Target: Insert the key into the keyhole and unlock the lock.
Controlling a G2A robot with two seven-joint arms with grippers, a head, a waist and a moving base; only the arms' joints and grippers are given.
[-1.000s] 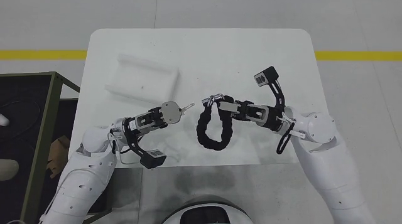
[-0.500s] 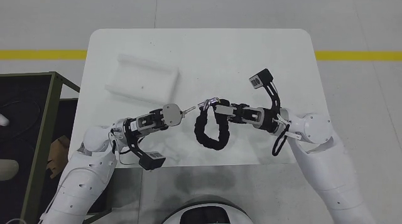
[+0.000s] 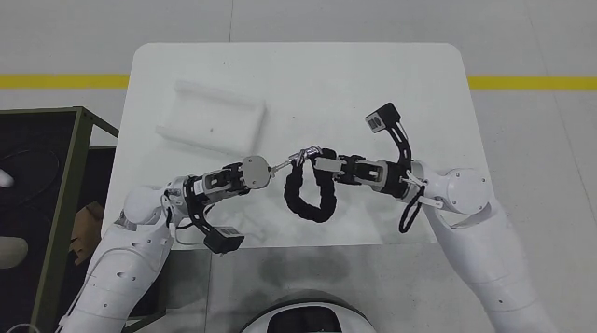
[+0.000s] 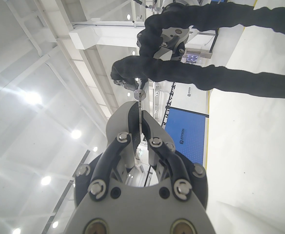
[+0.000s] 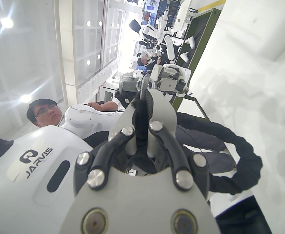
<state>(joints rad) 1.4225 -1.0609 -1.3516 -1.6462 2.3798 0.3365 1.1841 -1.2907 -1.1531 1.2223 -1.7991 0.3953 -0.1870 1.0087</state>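
Key (image 3: 278, 161) is pinched by its head in the left gripper (image 3: 261, 168), blade pointing across toward the lock (image 3: 308, 210). In the left wrist view the thin blade (image 4: 140, 119) runs straight out from between the closed fingers (image 4: 132, 122) of the left gripper (image 4: 138, 109) to the round silver keyhole (image 4: 140, 95). Its tip meets the slot, but how far in it sits cannot be told.

The lock is a cable in a black fabric sleeve, bent into a loop. Its metal end faces the key. The right gripper (image 3: 324, 161) is clamped on the sleeve just behind that end, and the loop hangs from it on the robot's side of the table (image 3: 373, 81). Whether the loop touches the top cannot be told. In the right wrist view the right gripper (image 5: 143, 96) has the black sleeve squeezed between its two fingers (image 5: 122, 120). The cable (image 5: 244, 161) curves away beside it, and the left gripper (image 5: 169, 80) faces it close ahead. The right gripper (image 4: 171, 42) shows behind the cable (image 4: 205, 79) in the left wrist view.

Both grippers meet near the middle of the table, toward the robot. A white tray (image 3: 213, 114) lies farther back on the left, well apart from them. A dark cart (image 3: 37, 137) with a green frame stands beside the table's left edge
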